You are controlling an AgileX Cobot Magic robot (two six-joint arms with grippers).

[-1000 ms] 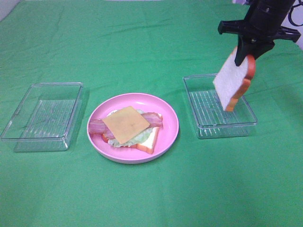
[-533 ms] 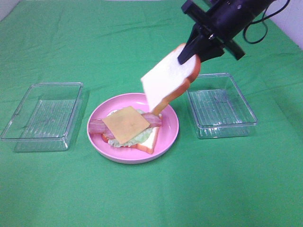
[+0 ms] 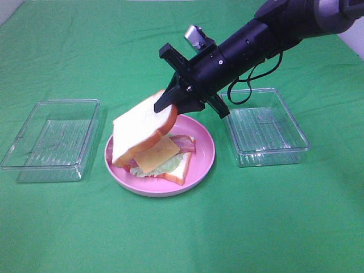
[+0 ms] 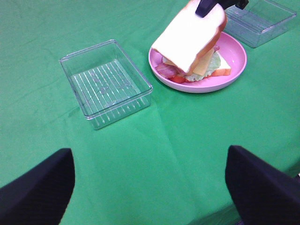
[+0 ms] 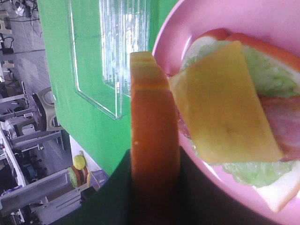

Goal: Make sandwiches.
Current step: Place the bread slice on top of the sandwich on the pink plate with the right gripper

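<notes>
A pink plate [image 3: 206, 152] holds an open sandwich: a bottom bread slice [image 3: 181, 169], pale green lettuce [image 3: 165, 166], bacon [image 3: 185, 142] and a yellow cheese slice [image 3: 160, 154]. My right gripper [image 3: 177, 98] is shut on a second bread slice [image 3: 139, 128] by its crust. It holds the slice tilted over the stack's left side, its low edge near the plate's left rim. The right wrist view shows this slice edge-on [image 5: 152, 136] next to the cheese [image 5: 225, 103]. My left gripper [image 4: 150, 178] is open and empty, over bare cloth well short of the plate [image 4: 234, 63].
An empty clear plastic container [image 3: 51, 139] lies left of the plate and another [image 3: 264, 125] lies to its right, under my right arm. A green cloth [image 3: 182, 227] covers the whole table.
My right gripper has carried the bread slice left from above the right container and lowered it over the sandwich on the plate. The slice now tilts flatter.
</notes>
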